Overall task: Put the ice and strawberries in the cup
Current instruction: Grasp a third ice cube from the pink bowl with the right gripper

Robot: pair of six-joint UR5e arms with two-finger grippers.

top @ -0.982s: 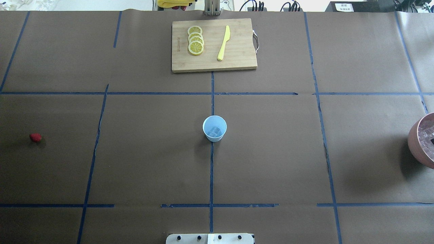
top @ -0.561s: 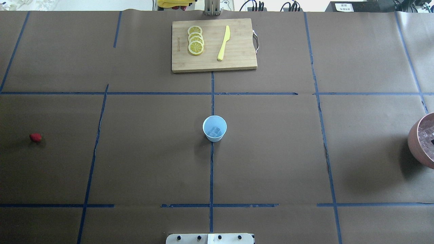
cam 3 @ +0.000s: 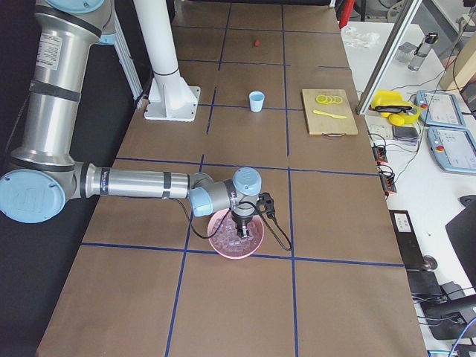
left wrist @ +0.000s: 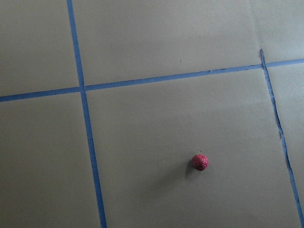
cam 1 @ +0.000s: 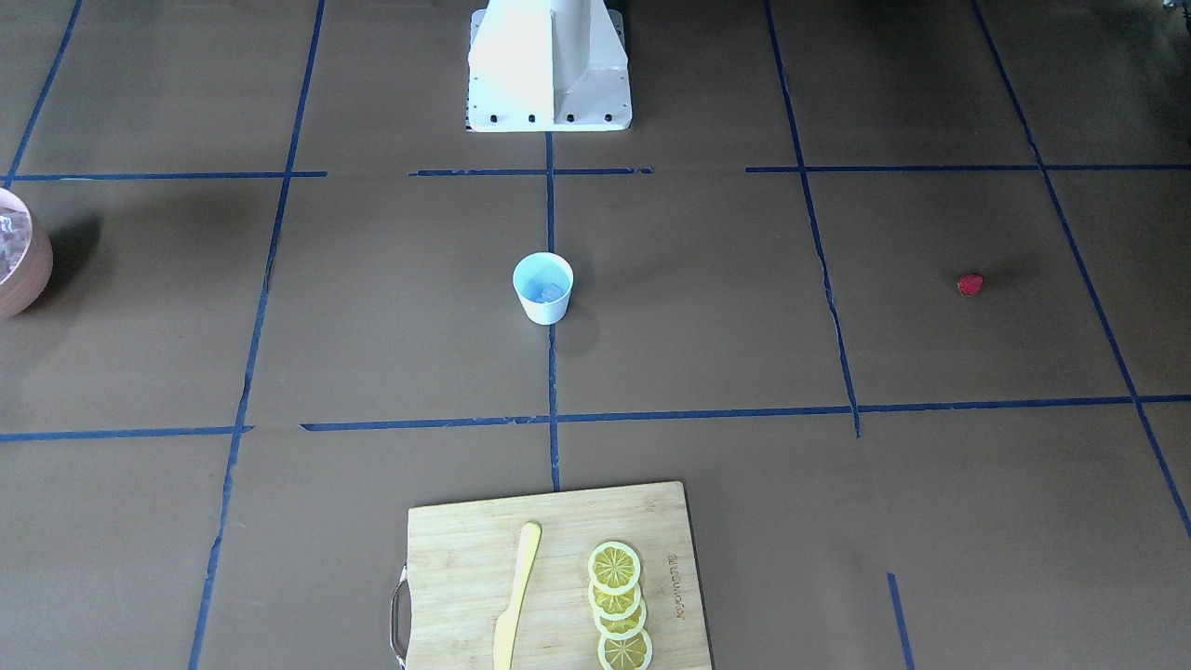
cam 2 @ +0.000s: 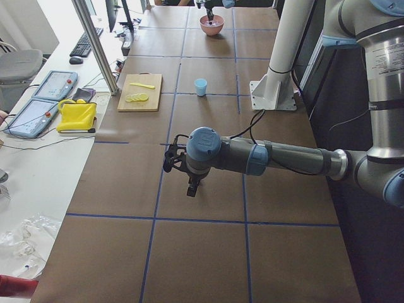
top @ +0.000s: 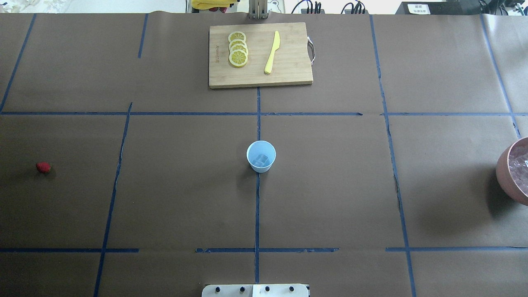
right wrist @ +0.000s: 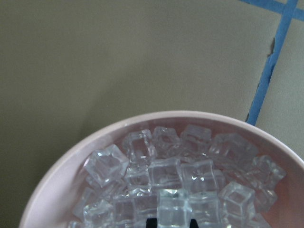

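The light blue cup (top: 261,156) stands at the table's middle with clear ice (top: 260,160) inside; it also shows in the front view (cam 1: 542,287). The red strawberry (top: 43,167) lies alone at the far left, and below the camera in the left wrist view (left wrist: 200,162). My left gripper (cam 2: 191,188) hangs above the table near the strawberry; I cannot tell if it is open. My right gripper (cam 3: 239,229) is over the pinkish bowl (cam 3: 236,239). In the right wrist view its dark tips flank one ice cube (right wrist: 173,206), held just above the pile of ice (right wrist: 142,166).
A wooden cutting board (top: 260,55) at the far middle carries lemon slices (top: 238,48) and a yellow knife (top: 272,52). The pinkish bowl (top: 509,173) sits at the right edge. The robot's white base (cam 1: 549,65) stands at the near edge.
The dark tip of my right gripper, seen inside the bowl at the overhead view's right edge, has left that view. Cup and strawberry have not moved.
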